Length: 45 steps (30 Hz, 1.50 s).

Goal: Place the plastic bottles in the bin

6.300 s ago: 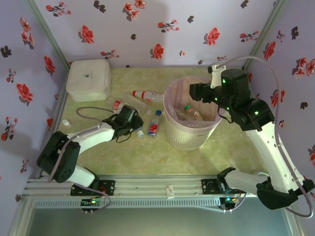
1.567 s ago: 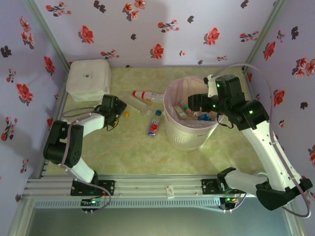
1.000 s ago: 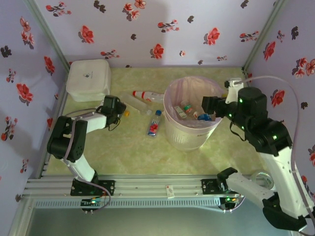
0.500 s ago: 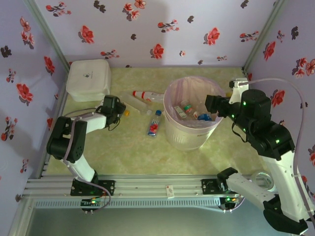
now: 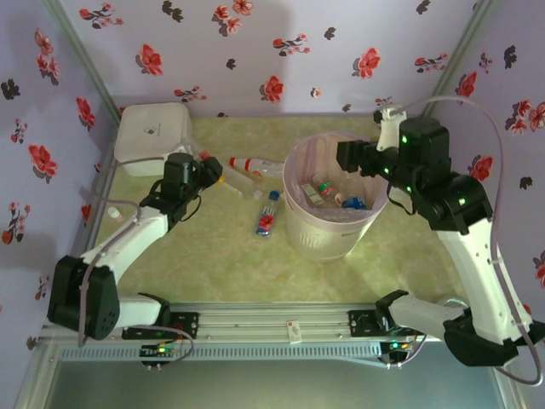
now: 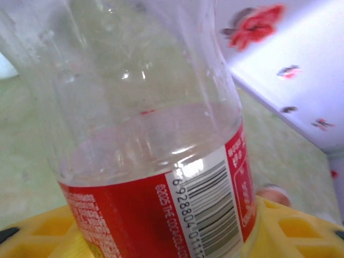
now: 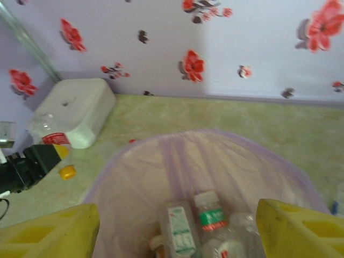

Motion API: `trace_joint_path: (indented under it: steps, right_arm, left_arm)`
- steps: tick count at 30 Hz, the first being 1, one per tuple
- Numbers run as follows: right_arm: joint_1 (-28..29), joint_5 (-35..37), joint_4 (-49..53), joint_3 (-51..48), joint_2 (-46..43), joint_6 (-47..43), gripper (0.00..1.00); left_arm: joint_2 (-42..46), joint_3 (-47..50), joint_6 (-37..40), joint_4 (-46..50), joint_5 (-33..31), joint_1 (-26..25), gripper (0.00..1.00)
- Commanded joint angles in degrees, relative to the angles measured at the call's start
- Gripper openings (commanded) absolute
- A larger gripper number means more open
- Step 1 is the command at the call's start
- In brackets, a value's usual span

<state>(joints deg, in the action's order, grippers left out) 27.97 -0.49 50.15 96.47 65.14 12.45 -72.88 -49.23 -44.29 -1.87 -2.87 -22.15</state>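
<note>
The left gripper [image 5: 200,168] is holding a clear plastic bottle with a red label [image 6: 156,140] near the table's far left corner, beside a white lidded box [image 5: 152,136], with its jaws clamped on the labelled end. The right gripper [image 5: 347,158] is hovering over the round white ribbed plastic bin with a pink bag liner [image 5: 300,228], its jaws apart and empty. The bin is standing right of the table's middle with several bottles [image 5: 324,187] lying inside it. A red-labelled bottle [image 5: 251,164] and a blue-capped bottle [image 5: 266,213] are lying on the table [image 5: 230,264], left of the bin.

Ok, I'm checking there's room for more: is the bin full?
Not full: a few bottles lie at the bottom of the bin, its wall bare above them.
</note>
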Motion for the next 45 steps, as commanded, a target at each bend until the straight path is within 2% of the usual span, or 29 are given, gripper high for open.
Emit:
trace_joint_path:
  steps: [1,3,7,12,18,23,27,36,37,41,44,45]
  right_arm:
    - [2.2,-5.0,-3.7,3.0,3.8,-0.5,0.77]
    - [3.1,-4.8,-4.6,4.3,7.0,-0.4,0.77]
    - [6.8,-6.4,-7.0,7.1,12.7,0.3,0.77]
    - [8.8,-12.0,-8.4,10.4,18.8,1.6,0.79]
    - [9.1,-21.3,-11.0,11.6,23.4,4.3,0.82]
    - [9.4,-28.1,-14.1,11.5,25.3,5.9,0.84]
    - [9.5,-30.0,-15.2,11.1,27.1,6.2,0.84]
    - [9.5,-33.4,-19.1,9.9,28.8,8.0,0.85]
    - [9.5,-33.6,-19.3,10.1,29.0,8.2,0.84]
    - [9.4,-32.7,-19.2,9.9,28.4,7.7,0.67]
    - [9.4,-32.2,-19.1,9.8,27.9,7.4,0.65]
    - [9.3,-32.0,-19.1,9.8,27.8,7.4,0.64]
  left_arm:
    - [3.5,-2.9,12.9,2.6,4.4,-2.0,0.24]
    - [4.5,-4.0,17.7,4.0,5.2,-3.9,0.20]
    - [6.5,-5.3,25.8,4.7,6.9,-8.3,0.18]
    - [9.5,-4.3,32.0,0.3,11.3,-12.5,0.18]
    - [12.5,-1.1,30.9,-8.1,19.8,-13.4,0.18]
    - [12.5,-1.0,29.9,-10.3,22.9,-13.4,0.17]
    - [10.7,-1.7,28.7,-12.2,26.2,-13.5,0.16]
    - [8.6,-1.7,27.6,-15.4,28.7,-14.1,0.16]
    - [8.4,-1.8,27.6,-15.3,28.8,-14.2,0.16]
    - [8.7,-1.4,27.6,-15.4,28.8,-14.1,0.16]
    - [8.8,-1.1,27.6,-15.4,28.8,-14.1,0.17]
    - [8.8,-1.1,27.6,-15.4,28.6,-14.1,0.21]
